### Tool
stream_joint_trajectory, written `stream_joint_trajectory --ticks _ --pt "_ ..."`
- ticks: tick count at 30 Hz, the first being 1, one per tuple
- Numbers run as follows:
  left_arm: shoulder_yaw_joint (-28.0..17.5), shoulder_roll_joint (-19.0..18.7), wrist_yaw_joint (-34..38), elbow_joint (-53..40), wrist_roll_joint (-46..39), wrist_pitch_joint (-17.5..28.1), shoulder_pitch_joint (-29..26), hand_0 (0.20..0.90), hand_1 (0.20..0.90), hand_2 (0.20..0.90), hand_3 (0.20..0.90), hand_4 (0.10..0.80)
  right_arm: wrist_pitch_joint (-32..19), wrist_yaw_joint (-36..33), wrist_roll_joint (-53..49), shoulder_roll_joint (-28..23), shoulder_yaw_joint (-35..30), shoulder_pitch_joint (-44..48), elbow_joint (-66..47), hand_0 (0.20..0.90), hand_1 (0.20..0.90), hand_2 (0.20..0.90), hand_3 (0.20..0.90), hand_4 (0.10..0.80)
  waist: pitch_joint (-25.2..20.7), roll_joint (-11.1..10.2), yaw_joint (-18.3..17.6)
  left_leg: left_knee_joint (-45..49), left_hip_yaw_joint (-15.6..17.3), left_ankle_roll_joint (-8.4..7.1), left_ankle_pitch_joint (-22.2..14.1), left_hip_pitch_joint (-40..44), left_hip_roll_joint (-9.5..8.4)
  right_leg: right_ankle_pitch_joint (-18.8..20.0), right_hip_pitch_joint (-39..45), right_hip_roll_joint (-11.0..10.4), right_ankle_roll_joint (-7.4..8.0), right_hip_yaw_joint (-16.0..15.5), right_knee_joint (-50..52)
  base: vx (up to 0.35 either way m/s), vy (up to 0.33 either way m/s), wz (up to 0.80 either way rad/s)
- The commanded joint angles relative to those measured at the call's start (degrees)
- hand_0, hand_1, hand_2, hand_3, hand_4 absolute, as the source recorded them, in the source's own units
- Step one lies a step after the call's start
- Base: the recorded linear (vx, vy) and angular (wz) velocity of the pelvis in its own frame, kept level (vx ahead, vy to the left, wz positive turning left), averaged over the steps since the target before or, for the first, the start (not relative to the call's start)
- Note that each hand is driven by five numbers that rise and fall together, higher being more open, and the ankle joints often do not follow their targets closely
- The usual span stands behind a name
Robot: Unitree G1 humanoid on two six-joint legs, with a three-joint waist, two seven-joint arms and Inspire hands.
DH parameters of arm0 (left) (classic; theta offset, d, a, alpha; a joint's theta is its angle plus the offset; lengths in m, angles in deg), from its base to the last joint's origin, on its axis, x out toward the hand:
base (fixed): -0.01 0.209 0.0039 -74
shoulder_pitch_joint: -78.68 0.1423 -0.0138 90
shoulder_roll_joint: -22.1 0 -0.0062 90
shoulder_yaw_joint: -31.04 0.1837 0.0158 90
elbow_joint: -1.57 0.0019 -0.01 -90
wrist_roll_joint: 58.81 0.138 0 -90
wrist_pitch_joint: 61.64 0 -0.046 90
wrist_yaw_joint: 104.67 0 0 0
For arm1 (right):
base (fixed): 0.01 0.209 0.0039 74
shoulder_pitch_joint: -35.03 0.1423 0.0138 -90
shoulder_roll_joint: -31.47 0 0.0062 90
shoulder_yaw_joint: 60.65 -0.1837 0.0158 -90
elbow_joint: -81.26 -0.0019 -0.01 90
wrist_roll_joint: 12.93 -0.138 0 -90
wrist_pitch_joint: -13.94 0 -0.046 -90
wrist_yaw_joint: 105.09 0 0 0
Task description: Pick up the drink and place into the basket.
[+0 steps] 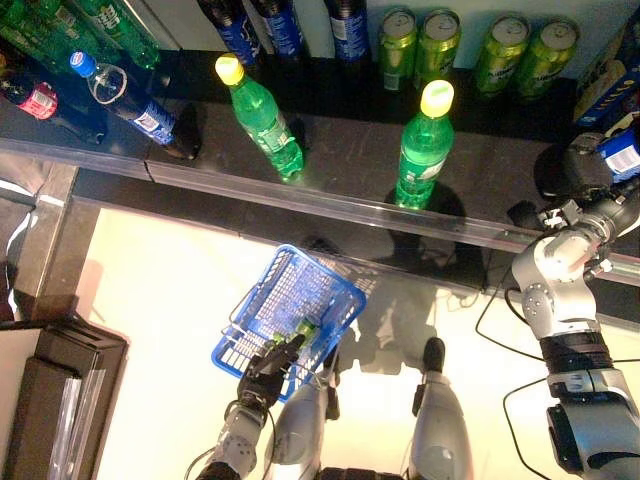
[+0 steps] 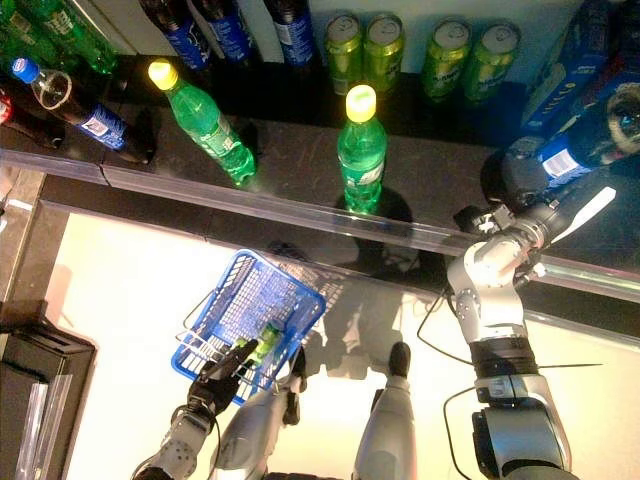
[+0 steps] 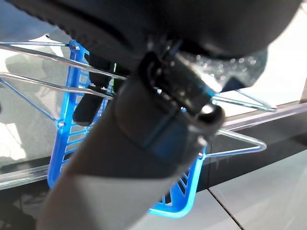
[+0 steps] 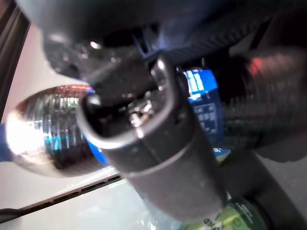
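Both arms busy: right hand [image 2: 520, 165] grips cola bottle [image 2: 585, 140], left hand [image 1: 268, 366] basket [image 1: 330, 283].

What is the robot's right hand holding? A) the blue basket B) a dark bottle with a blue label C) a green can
B: the right hand is curled round a dark bottle with a blue label at the shelf, while the left hand holds the blue basket.
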Motion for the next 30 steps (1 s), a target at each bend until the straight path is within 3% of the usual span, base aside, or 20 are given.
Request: stream_joint_trajectory --ticks 1,12,18,30 --pt "0.95 -4.18 -1.26 -4.83 -1.56 1.95 4.92 0.300 0.300 0.300 0.200 0.100 -4.97 -0.33 3.57 -6.27 -3.27 6.17 -5.70 0.300 0.300 0.300 0.200 0.100 -0.97 -1.11 0.75 12.90 -4.51 0.73 -6.03 -3.69 -0.66 -2.44 0.20 -1.10 -4.66 -5.18 5.28 0.000 0.000 0.00" --pt "-1.51 -3.53 -1.48 -5.18 -2.98 2.59 6.99 0.300 0.300 0.300 0.200 0.100 -4.86 2.62 6.49 -4.07 -4.97 -0.23 -11.34 0.300 0.300 0.300 0.200 0.100 -3.22 -2.07 0.81 16.42 -4.48 0.93 -8.22 -2.16 -0.56 -5.14 2.46 -0.96 -5.92 -6.07 8.82 0.008 0.001 0.01" --pt "-6.52 -2.52 0.32 -6.39 -3.03 2.78 10.25 0.300 0.300 0.300 0.200 0.100 -4.67 7.23 11.10 0.06 -5.34 -9.45 -20.39 0.300 0.300 0.300 0.200 0.100 -7.48 -3.42 0.59 17.48 -4.60 0.61 -9.33 1.33 0.05 -7.58 6.37 -0.30 -6.51 -6.76 10.93 0.119 0.001 0.07" --pt "-12.28 -0.69 0.07 -12.55 -2.09 6.97 15.80 0.300 0.300 0.300 0.200 0.100 -7.12 22.11 12.19 2.24 -5.09 -27.32 -36.18 0.300 0.300 0.300 0.200 0.100 -14.60 -4.35 -0.57 10.74 -3.57 -0.28 -8.36 9.87 0.67 -8.98 13.68 1.19 -5.41 -6.56 7.39 0.089 0.028 0.03"
